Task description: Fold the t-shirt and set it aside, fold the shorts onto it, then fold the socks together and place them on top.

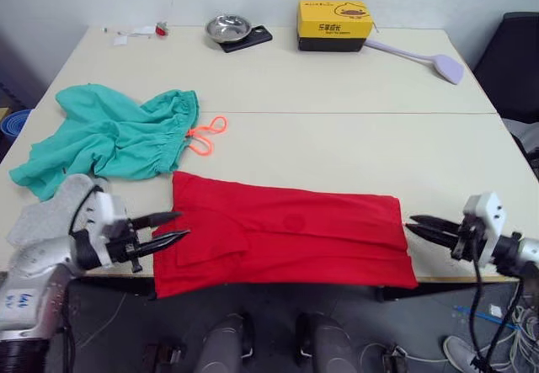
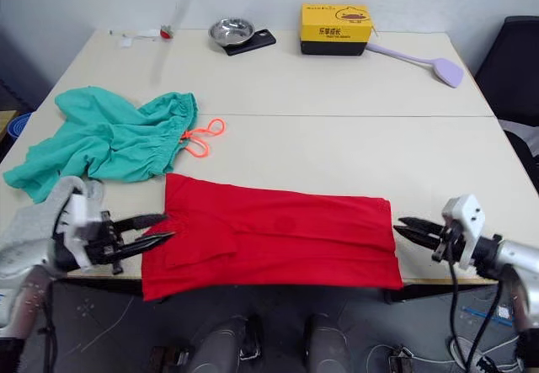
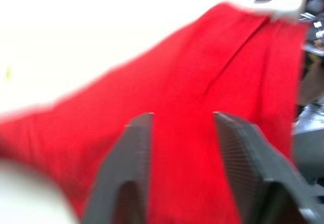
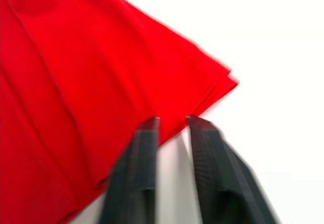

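Along the near edge of the table (image 1: 337, 87) lies the t-shirt (image 1: 286, 234), bright red and folded lengthwise into a long flat band, with soft creases running along it and its near left corner drooping over the table's edge. The left gripper (image 1: 173, 229) hovers at the band's left end, its two black fingers parted with nothing between them. The right gripper (image 1: 418, 226) sits just beside the band's right end, fingers slightly apart and empty, tips pointing at the layered corner of cloth. Behind the shirt's left part, the shorts (image 1: 114, 137) lie crumpled in a teal-green heap, gathered waistband towards the centre and the neon orange drawstring (image 1: 205, 135) looped out on the tabletop.
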`<state>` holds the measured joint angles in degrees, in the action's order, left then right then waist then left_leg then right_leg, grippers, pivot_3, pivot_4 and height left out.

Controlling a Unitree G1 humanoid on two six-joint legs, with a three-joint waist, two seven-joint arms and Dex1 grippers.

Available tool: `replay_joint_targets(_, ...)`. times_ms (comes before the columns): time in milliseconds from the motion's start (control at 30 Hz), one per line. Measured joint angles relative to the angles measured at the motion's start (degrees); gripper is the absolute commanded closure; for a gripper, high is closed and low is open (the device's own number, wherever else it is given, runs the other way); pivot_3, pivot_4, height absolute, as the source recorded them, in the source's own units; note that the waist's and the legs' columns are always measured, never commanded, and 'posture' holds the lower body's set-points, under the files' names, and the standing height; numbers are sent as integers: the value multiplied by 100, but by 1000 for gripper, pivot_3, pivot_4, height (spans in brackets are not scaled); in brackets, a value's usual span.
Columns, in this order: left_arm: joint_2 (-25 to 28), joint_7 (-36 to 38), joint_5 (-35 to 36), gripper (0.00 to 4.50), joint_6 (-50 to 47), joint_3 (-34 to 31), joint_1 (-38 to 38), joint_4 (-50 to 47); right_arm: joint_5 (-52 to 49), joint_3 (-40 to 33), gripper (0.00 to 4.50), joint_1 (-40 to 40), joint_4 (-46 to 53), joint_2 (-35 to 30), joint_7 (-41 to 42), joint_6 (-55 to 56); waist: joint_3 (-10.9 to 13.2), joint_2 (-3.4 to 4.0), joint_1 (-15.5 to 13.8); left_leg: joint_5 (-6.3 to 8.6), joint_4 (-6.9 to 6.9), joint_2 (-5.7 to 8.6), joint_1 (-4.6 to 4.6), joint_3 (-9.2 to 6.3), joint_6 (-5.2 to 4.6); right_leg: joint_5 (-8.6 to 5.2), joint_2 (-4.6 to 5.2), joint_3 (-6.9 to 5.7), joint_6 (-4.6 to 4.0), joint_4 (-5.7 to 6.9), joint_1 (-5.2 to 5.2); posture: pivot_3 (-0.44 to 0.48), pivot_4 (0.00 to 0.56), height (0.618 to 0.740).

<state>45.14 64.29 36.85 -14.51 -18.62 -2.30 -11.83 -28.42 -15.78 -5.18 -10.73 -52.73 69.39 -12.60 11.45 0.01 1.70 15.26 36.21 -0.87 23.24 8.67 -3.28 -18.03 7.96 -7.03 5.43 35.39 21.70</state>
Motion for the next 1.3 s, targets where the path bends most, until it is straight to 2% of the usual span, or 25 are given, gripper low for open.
replay_joint_targets(67,1,122,135,924,16,-45,35,-318,44,130,1769,-466,-97,-300,166,-329,0,4,14,-15,-6,0,-1,2,26,-3,-3,0,-6,1,7,0,150,740)
replay_joint_targets(167,-3,187,204,1,-12,-36,171,-439,496,795,705,-1437,-531,-519,422,-660,0,4,13,-23,-11,-1,4,4,37,-10,-9,0,-17,12,25,0,150,740)
replay_joint_targets(233,-23,169,224,0,-41,-1,296,-470,843,1363,48,-2011,-834,-529,623,-920,1,4,2,-26,-11,-2,8,6,40,-12,-9,-1,-21,16,31,0,150,740)
replay_joint_targets(300,-21,202,232,0,-109,106,379,-522,1220,1893,48,-2580,-1235,-409,731,-1050,1,5,3,-27,-10,-1,15,11,38,-12,-9,0,-21,17,37,0,150,740)
replay_joint_targets(467,-20,282,225,0,-175,329,490,-516,1848,2584,48,-3705,-2086,76,856,-1262,2,5,-2,-43,6,0,60,25,10,-10,-13,3,-19,35,80,0,150,740)
replay_joint_targets(533,-20,281,221,0,-176,350,508,-514,2025,2748,425,-3923,-2211,89,987,-1270,1,4,-6,-50,12,-1,67,24,-2,-10,-15,1,-18,36,83,0,150,740)
replay_joint_targets(600,-20,276,221,0,-176,350,511,-515,2177,2889,1021,-4054,-2325,94,1141,-1274,0,2,-5,-49,21,-1,70,23,-5,-9,-15,1,-16,36,82,0,150,740)
replay_joint_targets(733,-21,273,221,0,-174,349,411,-516,2304,3101,2479,-4122,-2305,90,1590,-1402,-1,0,0,-34,24,-2,69,22,20,-7,-15,2,-12,40,80,0,150,740)
replay_joint_targets(900,-23,246,211,0,-154,348,400,-508,2511,3186,4294,-4177,-2367,93,1744,-1357,-1,0,-7,-35,27,-2,69,20,25,-7,-15,2,-12,47,83,0,150,740)
replay_joint_targets(933,-28,242,204,0,-146,348,400,-505,2521,3186,4468,-4192,-2387,108,1756,-1334,-1,0,-3,-35,28,-2,69,20,25,-7,-15,2,-12,47,82,0,150,740)
replay_joint_targets(1100,-170,198,115,0,-79,380,438,-347,2790,3187,4468,-4501,-2747,288,1503,-949,-1,0,17,-36,34,-1,70,22,26,-5,-15,4,-10,52,85,0,150,740)
replay_joint_targets(1300,-384,61,-183,0,135,560,656,-70,3409,3163,4468,-5492,-3903,794,53,207,-1,0,50,-44,33,-3,74,27,38,-5,-25,8,-10,59,95,0,150,740)
